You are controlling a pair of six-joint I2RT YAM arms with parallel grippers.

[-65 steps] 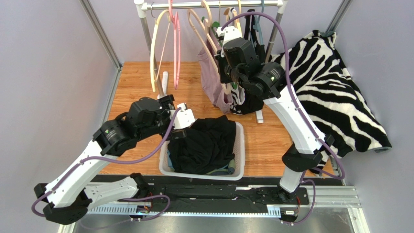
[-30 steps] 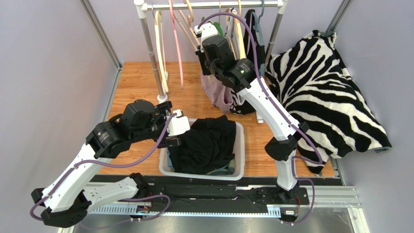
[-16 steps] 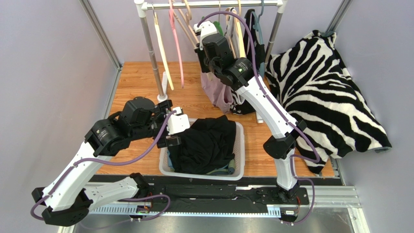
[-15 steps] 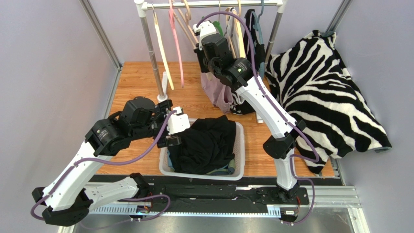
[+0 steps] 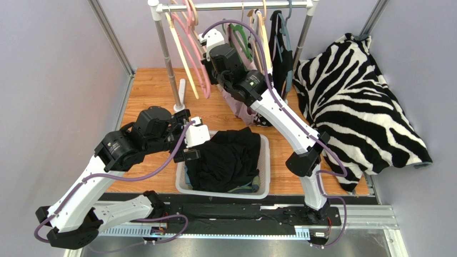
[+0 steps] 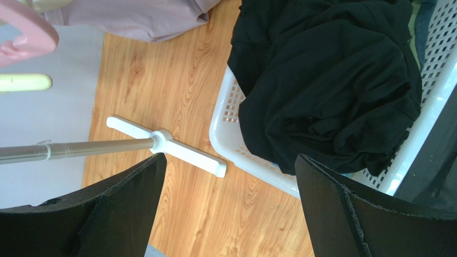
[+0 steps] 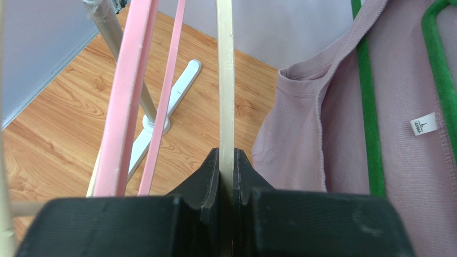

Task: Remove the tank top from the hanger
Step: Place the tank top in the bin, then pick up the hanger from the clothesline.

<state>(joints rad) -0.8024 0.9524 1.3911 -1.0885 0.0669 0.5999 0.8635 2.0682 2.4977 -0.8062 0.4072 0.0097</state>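
Right gripper (image 7: 226, 160) is pressed together on the thin bar of a cream hanger (image 7: 225, 80), pinching it between both pads. Just to its left hang the bars of a pink hanger (image 7: 129, 96). To its right hangs the mauve tank top (image 7: 316, 139), draped on a green hanger (image 7: 365, 80), with a white size label (image 7: 424, 125) showing at its neckline. In the top view this arm reaches up to the clothes rail (image 5: 236, 5), and a zebra-print blanket (image 5: 359, 91) lies off to the right. Left gripper (image 6: 229, 160) hovers with its fingers spread wide and holding nothing, over the corner of a white basket (image 6: 225, 107) that holds a black garment (image 6: 327, 80), beside the rack's white foot (image 6: 166, 144).
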